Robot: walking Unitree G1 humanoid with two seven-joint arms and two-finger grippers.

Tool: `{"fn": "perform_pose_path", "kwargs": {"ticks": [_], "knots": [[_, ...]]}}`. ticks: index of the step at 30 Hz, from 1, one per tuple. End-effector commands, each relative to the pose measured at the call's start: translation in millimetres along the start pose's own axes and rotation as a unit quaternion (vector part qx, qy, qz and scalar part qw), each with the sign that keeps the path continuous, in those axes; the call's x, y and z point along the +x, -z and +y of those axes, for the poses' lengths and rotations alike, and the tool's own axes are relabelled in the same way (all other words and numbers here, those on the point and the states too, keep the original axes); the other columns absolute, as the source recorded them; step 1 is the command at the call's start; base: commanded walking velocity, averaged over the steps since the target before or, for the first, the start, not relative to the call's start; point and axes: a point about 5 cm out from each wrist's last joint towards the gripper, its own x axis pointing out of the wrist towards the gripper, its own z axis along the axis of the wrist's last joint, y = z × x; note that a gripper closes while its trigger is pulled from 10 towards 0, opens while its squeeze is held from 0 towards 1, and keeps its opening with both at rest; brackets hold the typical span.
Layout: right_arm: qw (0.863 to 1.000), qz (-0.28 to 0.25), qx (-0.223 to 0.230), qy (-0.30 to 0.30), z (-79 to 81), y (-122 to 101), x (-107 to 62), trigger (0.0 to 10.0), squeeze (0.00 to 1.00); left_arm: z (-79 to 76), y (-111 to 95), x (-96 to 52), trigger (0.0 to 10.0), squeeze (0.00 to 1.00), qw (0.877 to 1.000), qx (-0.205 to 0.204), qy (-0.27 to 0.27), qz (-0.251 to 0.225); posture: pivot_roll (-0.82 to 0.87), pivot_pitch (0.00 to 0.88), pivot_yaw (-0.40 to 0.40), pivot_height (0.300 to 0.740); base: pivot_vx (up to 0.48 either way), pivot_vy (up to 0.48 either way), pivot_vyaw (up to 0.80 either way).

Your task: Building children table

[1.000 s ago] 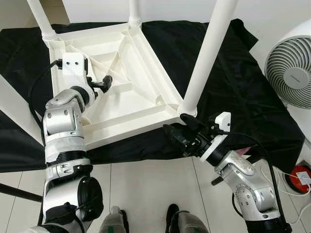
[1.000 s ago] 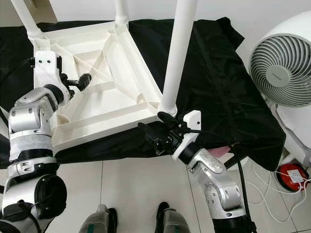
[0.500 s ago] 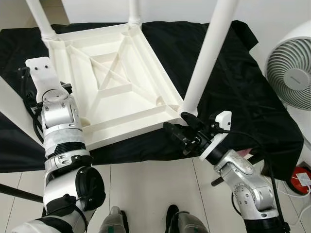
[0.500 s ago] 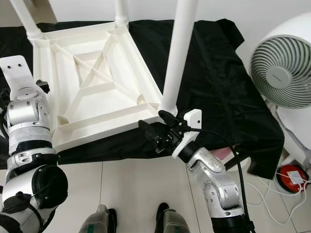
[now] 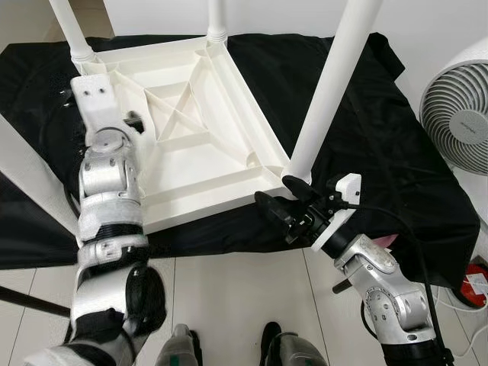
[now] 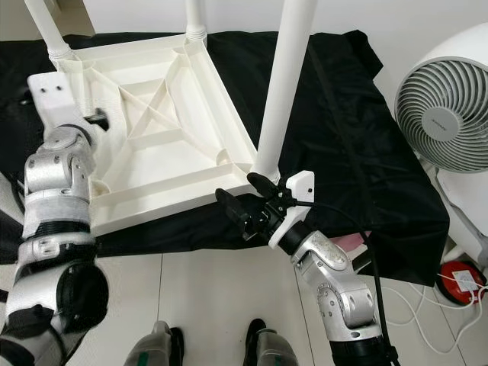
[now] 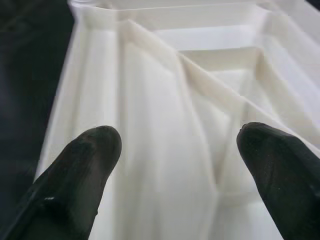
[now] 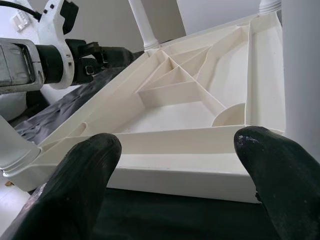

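Since 0.5 s ago the left gripper point(image 7: 170, 150) has swung from the table's left edge in over the ribbed underside, fingers spread. The upturned white table point(image 5: 191, 152) lies on the black cloth point(image 5: 381, 137) in the upper left of the frame, 4 legs fitted. The right gripper point(image 5: 284, 204), fingers spread and holding nothing, hovers at the near corner leg point(image 5: 328, 84). Next, judging by this, steady the frame and keep that leg upright.

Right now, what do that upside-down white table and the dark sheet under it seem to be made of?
The table top looks like moulded plastic: matt white, with thin stiffening ribs cast into its underside. The sheet looks like thin black fabric, perhaps nylon, as it creases and has a faint sheen.
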Motion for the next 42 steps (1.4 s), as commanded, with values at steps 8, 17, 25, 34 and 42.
{"fn": "perform_pose_path", "kwargs": {"ticks": [8, 17, 25, 34, 42], "knots": [[1.0, 0.006, 0.001, -0.006, -1.0, 2.3, -2.6, 10.0, 0.0, -14.2, 2.7, -45.5, 10.0, 0.0, 0.937, 0.112, 0.324, -0.072, -0.06, 0.137, 0.029, 0.74, 0.0, 0.0, 0.0], [1.0, 0.006, 0.001, 0.005, -3.6, 2.9, -3.5, 10.0, 0.0, -6.6, 1.9, -41.1, 10.0, 0.0, 0.958, 0.081, 0.265, -0.074, -0.05, 0.141, 0.026, 0.74, 0.0, 0.0, 0.0], [0.999, -0.006, -0.01, 0.052, -11.5, 0.7, -1.3, 10.0, 0.0, 2.4, 2.1, -36.1, 10.0, 0.0, 0.985, 0.016, 0.133, -0.112, -0.05, 0.15, 0.028, 0.74, 0.0, 0.0, 0.0], [0.992, -0.013, -0.058, 0.107, -4.2, 8.5, 1.2, 10.0, 0.0, 16.7, 21.4, -55.8, 10.0, 0.0, 0.984, 0.043, 0.061, -0.161, -0.06, 0.163, 0.045, 0.74, 0.0, 0.0, 0.0], [0.999, 0.019, -0.029, 0.04, 16.4, 24.9, -5.9, 10.0, 0.0, 5.1, 58.4, -93.5, 10.0, 0.0, 0.972, 0.015, 0.187, -0.144, -0.05, 0.173, 0.039, 0.74, 0.0, 0.0, 0.0]]}}
